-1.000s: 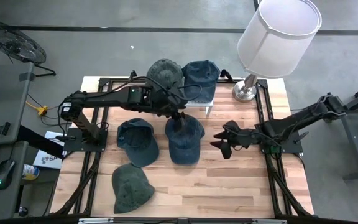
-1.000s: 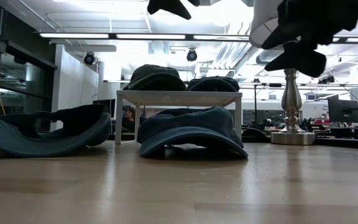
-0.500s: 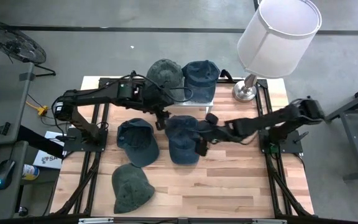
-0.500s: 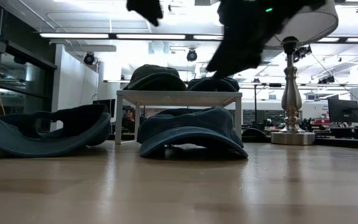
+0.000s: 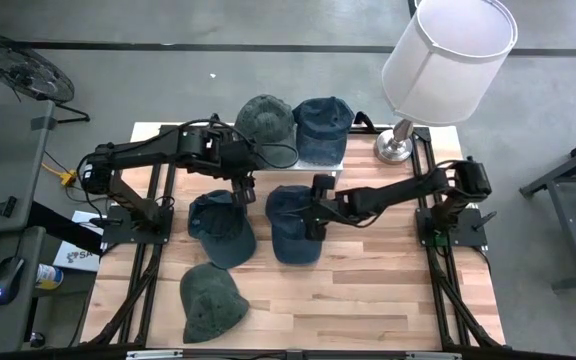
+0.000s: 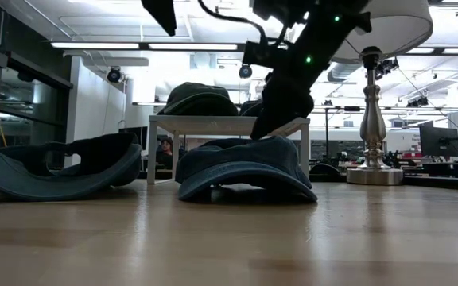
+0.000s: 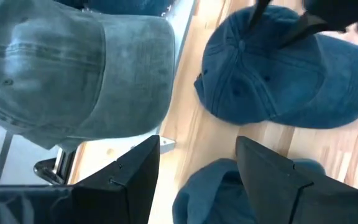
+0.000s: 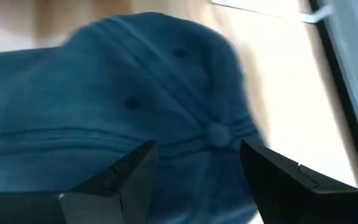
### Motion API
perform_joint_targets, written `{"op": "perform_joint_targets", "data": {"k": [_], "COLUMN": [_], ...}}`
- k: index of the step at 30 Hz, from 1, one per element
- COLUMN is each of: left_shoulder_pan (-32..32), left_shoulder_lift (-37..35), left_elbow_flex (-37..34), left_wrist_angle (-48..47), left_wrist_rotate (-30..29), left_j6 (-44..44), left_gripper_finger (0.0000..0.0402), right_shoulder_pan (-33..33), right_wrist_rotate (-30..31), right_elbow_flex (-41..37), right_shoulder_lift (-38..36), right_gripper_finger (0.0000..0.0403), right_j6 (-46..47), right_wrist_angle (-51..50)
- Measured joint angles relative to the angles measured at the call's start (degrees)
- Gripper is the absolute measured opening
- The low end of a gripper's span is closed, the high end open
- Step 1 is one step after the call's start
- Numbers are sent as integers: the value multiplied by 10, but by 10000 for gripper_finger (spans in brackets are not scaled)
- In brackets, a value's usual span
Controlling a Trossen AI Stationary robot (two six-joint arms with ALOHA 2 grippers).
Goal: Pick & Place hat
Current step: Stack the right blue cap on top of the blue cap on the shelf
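Note:
A blue cap [image 5: 296,228] lies crown up on the table's middle, its brim toward the near edge. My right gripper [image 5: 312,210] is open and low over its crown. In the right wrist view [image 8: 194,155] its fingers stand either side of the top button [image 8: 216,132]. My left gripper [image 5: 245,187] is open and empty. It hangs high between the white shelf [image 5: 336,172] and a dark blue cap [image 5: 220,226] that lies upside down. A green cap [image 5: 265,118] and a blue cap [image 5: 322,125] rest on the shelf. My right gripper comes at the blue cap's crown [image 6: 254,144] slanting down from the table's right, fingers open over the top button. I cannot tell whether the fingers [image 6: 270,119] touch the cloth. The cap lies flat on the table.
Another green cap [image 5: 211,300] lies at the near left. A lamp [image 5: 398,145] with a white shade stands at the far right corner. Bare wood lies at the near right of the table.
My right gripper has swung from the table's right side toward its left and come down over the middle blue cap's crown. My left gripper has drawn away from that cap toward the table's left. The cap has stayed where it was.

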Motion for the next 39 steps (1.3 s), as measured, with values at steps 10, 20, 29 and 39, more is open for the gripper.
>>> {"op": "perform_joint_targets", "data": {"k": [10, 20, 29, 39], "left_shoulder_pan": [0, 0, 0, 0], "left_shoulder_lift": [0, 0, 0, 0], "left_elbow_flex": [0, 0, 0, 1], "left_wrist_angle": [-2, -2, -1, 0], "left_wrist_rotate": [12, 41, 41, 41], "left_j6": [27, 46, 59, 60], "left_gripper_finger": [206, 206, 206, 206], "right_shoulder_pan": [-36, -80, -83, -87], "right_wrist_rotate": [-31, -99, -141, -126], "right_elbow_flex": [0, 0, -3, -3], "right_shoulder_lift": [0, 3, 4, 4], "right_gripper_finger": [224, 224, 224, 223], "right_j6": [-82, -87, -117, -114], "right_wrist_angle": [13, 20, 26, 24]}}
